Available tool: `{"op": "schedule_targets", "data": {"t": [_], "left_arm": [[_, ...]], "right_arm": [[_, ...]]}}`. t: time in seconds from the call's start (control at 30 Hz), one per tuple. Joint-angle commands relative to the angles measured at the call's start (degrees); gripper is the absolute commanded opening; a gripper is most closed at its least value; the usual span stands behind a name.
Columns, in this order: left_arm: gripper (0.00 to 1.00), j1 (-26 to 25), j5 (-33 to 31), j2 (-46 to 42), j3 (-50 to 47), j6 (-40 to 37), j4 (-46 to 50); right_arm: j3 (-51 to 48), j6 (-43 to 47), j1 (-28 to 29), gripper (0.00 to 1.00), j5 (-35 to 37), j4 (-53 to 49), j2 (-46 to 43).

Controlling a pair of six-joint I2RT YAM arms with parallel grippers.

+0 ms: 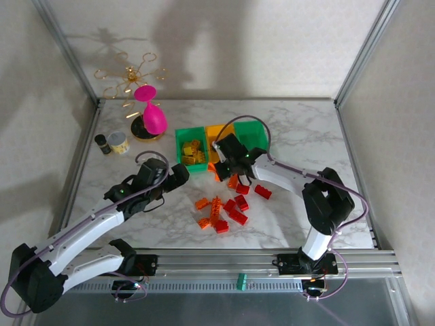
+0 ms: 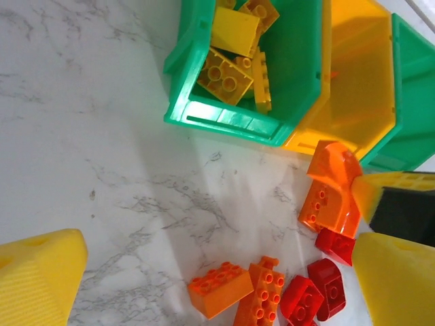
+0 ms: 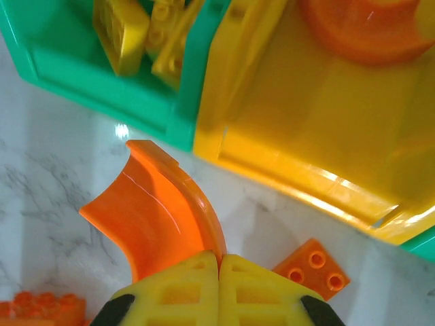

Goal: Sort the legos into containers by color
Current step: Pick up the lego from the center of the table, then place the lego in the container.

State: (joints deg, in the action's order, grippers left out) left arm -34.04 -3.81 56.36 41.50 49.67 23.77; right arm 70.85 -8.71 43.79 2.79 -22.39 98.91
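R gripper (image 3: 219,261) is seen at bottom centre of the right wrist view, jaws closed tip to tip. A curved orange brick (image 3: 160,210) lies just up-left of the tips, its end touching them at the seam; whether it's actually pinched can't be told. The yellow-orange bin (image 3: 306,129) is seen at upper right w/ another orange curved piece (image 3: 367,27) inside. The left green bin (image 3: 81,78) is at upper left, w/ yellow bricks (image 3: 122,27) in it. A small orange studded brick (image 3: 312,268) lies on the counter (image 3: 41,190) just right of the tips.

L gripper (image 1: 178,175) is held wide open, left of centre in the top view, apart from the curved brick. Loose red & orange legos (image 1: 224,210) are scattered below centre, in front of the bins. A second green bin (image 1: 250,132) closes the row's right end.
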Motion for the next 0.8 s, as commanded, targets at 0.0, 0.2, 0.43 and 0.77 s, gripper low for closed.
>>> {"op": "schedule_targets", "data": {"t": [0.0,0.2,0.43,0.77], "left_arm": [[1.00,-0.23,-1.01,1.73,3.22,-1.97,-1.59],[1.00,-0.20,-1.50,6.05,7.02,-3.69,-3.56],[1.00,-0.15,-2.11,9.33,8.90,-4.35,-5.46],[1.00,0.02,-1.78,11.46,11.89,-5.62,-4.44]], "right_arm": [[4.18,-2.97,-3.15,0.00,-0.32,-0.18,0.74],[11.63,-5.43,-6.98,0.00,5.35,1.04,8.16],[23.42,-5.52,-9.64,0.00,7.65,-0.11,18.79],[34.00,-4.18,-10.19,0.11,8.22,-4.37,27.17]]}}
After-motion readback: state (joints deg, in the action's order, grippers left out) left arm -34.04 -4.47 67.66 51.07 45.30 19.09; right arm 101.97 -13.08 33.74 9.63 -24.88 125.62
